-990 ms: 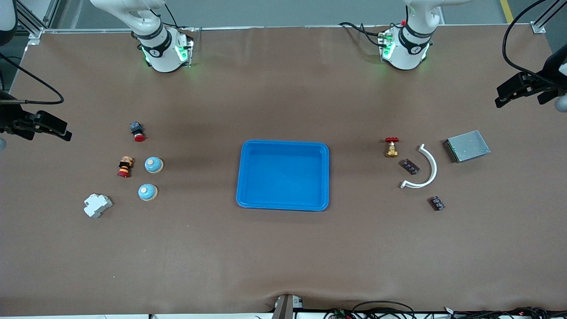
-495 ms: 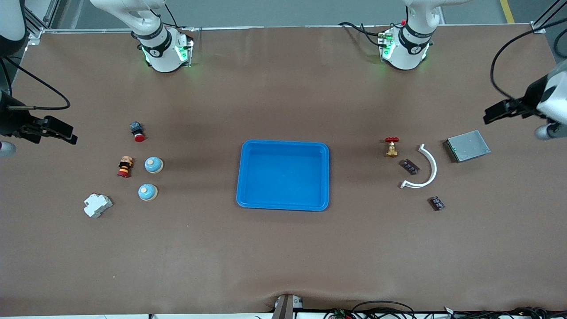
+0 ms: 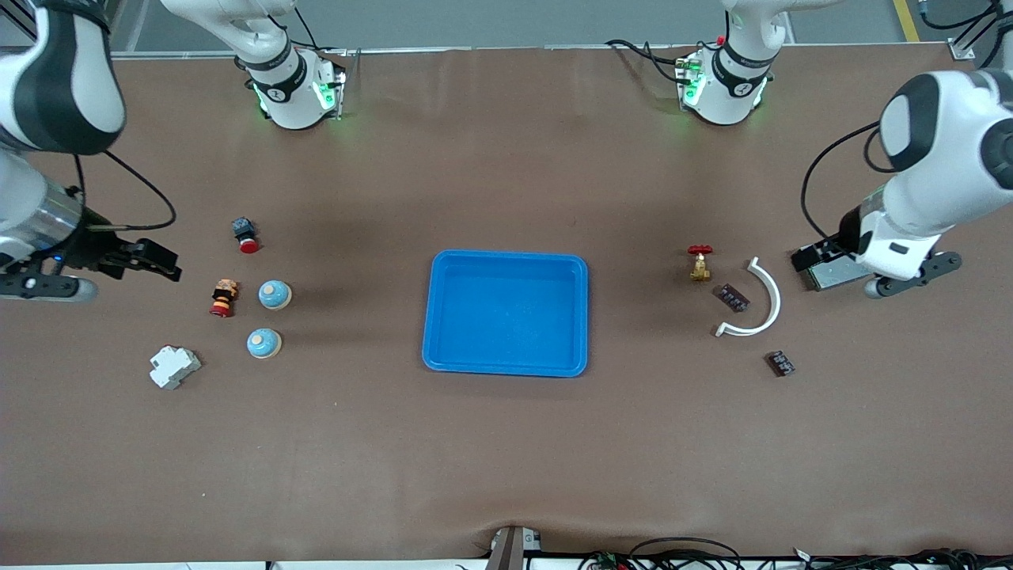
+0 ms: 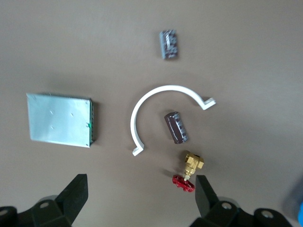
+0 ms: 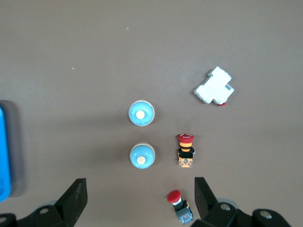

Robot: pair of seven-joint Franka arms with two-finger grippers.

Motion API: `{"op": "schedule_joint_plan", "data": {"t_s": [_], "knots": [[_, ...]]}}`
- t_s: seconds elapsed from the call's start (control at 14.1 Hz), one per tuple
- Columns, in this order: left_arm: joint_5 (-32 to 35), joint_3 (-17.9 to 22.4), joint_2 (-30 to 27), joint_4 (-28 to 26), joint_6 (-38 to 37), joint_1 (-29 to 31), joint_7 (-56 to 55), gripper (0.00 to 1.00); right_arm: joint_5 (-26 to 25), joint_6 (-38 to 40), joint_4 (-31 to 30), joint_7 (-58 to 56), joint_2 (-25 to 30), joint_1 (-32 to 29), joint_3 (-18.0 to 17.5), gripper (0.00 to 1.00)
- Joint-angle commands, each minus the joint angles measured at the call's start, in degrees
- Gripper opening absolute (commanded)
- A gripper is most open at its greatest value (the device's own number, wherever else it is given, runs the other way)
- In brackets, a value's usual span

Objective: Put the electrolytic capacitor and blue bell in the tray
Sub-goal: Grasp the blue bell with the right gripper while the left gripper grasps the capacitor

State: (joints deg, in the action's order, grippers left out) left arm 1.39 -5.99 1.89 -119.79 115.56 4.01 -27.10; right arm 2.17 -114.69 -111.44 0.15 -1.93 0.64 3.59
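Observation:
The blue tray (image 3: 506, 256) lies mid-table with nothing in it. Two blue bells (image 3: 275, 294) (image 3: 263, 343) stand toward the right arm's end, and show as bells (image 5: 141, 113) (image 5: 142, 155) in the right wrist view. Two dark electrolytic capacitors (image 3: 734, 298) (image 3: 780, 363) lie toward the left arm's end; the left wrist view shows them as capacitors (image 4: 176, 126) (image 4: 169, 44). My left gripper (image 4: 141, 187) hangs open, over the metal box in the front view (image 3: 815, 256). My right gripper (image 5: 140, 189) is open above bare table near the buttons (image 3: 154, 265).
A brass valve with a red handle (image 3: 699, 263), a white curved clip (image 3: 764, 301) and a metal box (image 3: 836, 274) lie around the capacitors. Two red push buttons (image 3: 245, 234) (image 3: 223, 298) and a white breaker (image 3: 174, 366) lie by the bells.
Both arms have swung in from the table's ends. The left gripper has come over the metal box; the right gripper has moved closer to the buttons. Nothing on the table has moved.

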Motion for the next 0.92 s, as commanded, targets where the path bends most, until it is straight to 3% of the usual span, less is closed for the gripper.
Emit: {"op": "schedule_joint_plan", "data": {"t_s": [0.0, 0.42, 0.57, 0.85], "knots": [[-1.13, -0.16, 1.61, -1.85, 3.08, 0.03, -6.1, 1.0, -0.32, -7.1, -9.29, 0.38, 2.81, -0.12, -0.52, 1.0], [-0.6, -1.13, 8.91, -2.03, 10.02, -1.2, -11.92, 0.99, -0.32, -12.39, -12.74, 0.38, -3.34, 1.2, -0.6, 1.0], [-0.6, -1.3, 11.72, -2.38, 13.18, -1.29, -12.36, 0.99, -0.32, -20.45, -16.85, 0.47, -4.39, 1.99, -0.6, 1.0], [-0.51, -1.3, 14.89, -7.99, 24.94, -1.11, -12.54, 0.98, -0.32, -27.33, -17.67, 0.47, -10.1, 2.34, -0.6, 1.0]]}}
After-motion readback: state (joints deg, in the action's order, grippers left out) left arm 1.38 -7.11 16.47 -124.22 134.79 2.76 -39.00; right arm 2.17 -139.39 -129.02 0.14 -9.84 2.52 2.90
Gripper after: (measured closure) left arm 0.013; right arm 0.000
